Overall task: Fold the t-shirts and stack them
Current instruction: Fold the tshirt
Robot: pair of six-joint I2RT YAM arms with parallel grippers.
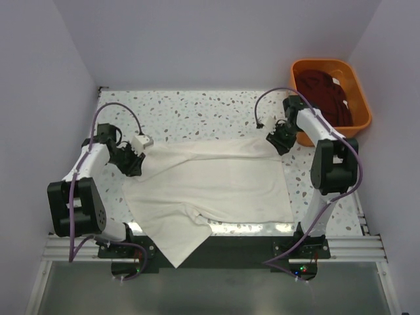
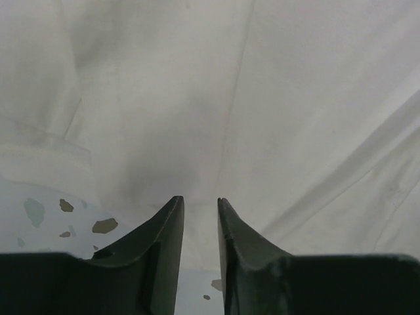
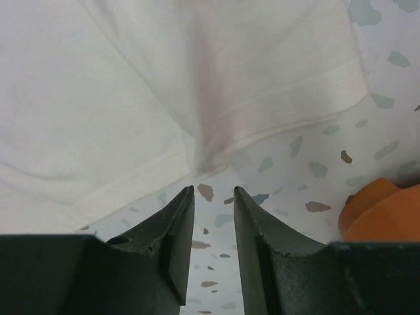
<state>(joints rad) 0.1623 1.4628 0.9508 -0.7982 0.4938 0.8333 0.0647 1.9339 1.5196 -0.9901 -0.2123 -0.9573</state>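
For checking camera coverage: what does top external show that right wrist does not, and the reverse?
Only top external: the left end effector, the whole cream-white t-shirt spread out, the maroon t-shirt inside the orange tub. Only right wrist: the right end effector up close, fingers slightly apart, nothing between. Both: that cream shirt, the speckled table, the tub.

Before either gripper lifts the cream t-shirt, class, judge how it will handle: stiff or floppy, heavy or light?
Probably floppy: the cream t-shirt lies wrinkled, one part draping over the table edge. Likely light, since the cloth looks thin. Pushed, it would probably bunch, not slide.
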